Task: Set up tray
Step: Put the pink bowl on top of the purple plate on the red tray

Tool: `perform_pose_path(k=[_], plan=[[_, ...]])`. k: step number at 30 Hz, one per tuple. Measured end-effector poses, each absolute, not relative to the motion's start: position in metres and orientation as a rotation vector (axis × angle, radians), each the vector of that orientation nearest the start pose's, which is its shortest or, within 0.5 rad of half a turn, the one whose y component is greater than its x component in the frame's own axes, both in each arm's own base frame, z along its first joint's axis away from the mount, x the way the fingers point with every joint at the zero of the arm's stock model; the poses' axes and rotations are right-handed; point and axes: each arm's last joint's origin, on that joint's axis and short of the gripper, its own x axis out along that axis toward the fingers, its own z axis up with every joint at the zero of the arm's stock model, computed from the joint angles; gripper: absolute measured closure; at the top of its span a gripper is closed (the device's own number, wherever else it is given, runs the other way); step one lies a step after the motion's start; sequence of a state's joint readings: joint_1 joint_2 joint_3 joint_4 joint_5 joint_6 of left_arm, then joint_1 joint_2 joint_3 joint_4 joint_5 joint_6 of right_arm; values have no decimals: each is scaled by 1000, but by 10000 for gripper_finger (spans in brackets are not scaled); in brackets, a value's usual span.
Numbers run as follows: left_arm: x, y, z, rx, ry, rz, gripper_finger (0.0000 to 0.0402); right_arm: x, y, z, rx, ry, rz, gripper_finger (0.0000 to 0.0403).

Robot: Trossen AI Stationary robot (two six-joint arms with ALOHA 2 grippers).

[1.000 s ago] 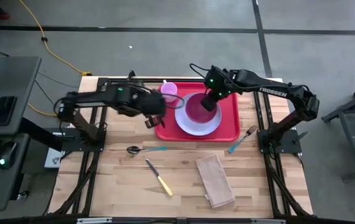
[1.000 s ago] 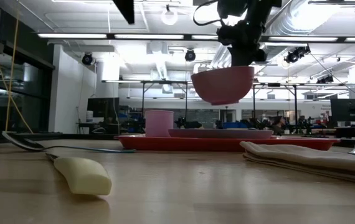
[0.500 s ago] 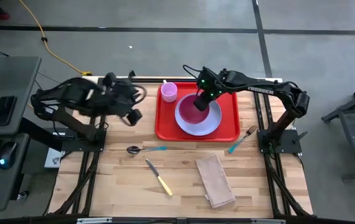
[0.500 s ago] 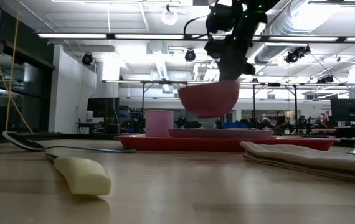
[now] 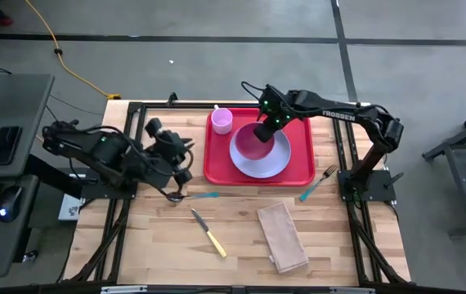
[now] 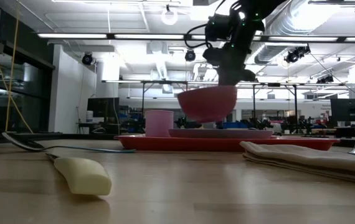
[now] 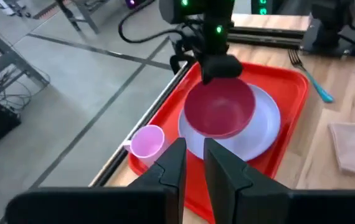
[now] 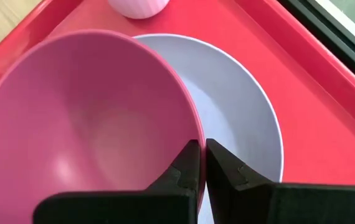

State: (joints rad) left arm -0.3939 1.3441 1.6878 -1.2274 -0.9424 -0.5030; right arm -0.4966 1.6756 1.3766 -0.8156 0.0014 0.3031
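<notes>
High view: red tray (image 5: 298, 167) lying far of centre on the table (image 5: 241, 237), long axis running left to right, lavender plate (image 5: 270, 163) in its middle, small pink cup (image 5: 221, 120) at its far-left corner. Right gripper (image 5: 263, 131) directly above the plate, pinching the rim of a pink bowl (image 5: 253, 145); plainly the nearer arm, with only a straight descent judged left. Left gripper (image 5: 182, 170) off the tray's left edge, well apart from it.

Low view: bowl hanging clear above the plate, a gap that the overhead picture hides.

Left wrist view: left gripper narrow, holding nothing, facing the tray.

Right wrist view: fingers clamped across the bowl's wall, one inside, one outside, plate below.
</notes>
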Motion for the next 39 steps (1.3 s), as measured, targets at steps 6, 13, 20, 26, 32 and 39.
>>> perform_pose_path(k=[6,13,20,26,32,39], plan=[[223,-68,414,36,493,620,316,298,-165,264,548,1037,-616,403],[216,-66,396,45,466,532,316,293,-166,244,610,1049,-583,403],[203,-58,380,41,467,535,316,290,-165,228,663,1017,-581,403],[208,-44,369,0,459,480,316,288,-166,230,650,1017,-610,403],[218,-29,349,-9,472,404,316,287,-167,230,633,1025,-642,403],[219,-18,334,-16,503,372,316,285,-169,229,639,1030,-651,403]])
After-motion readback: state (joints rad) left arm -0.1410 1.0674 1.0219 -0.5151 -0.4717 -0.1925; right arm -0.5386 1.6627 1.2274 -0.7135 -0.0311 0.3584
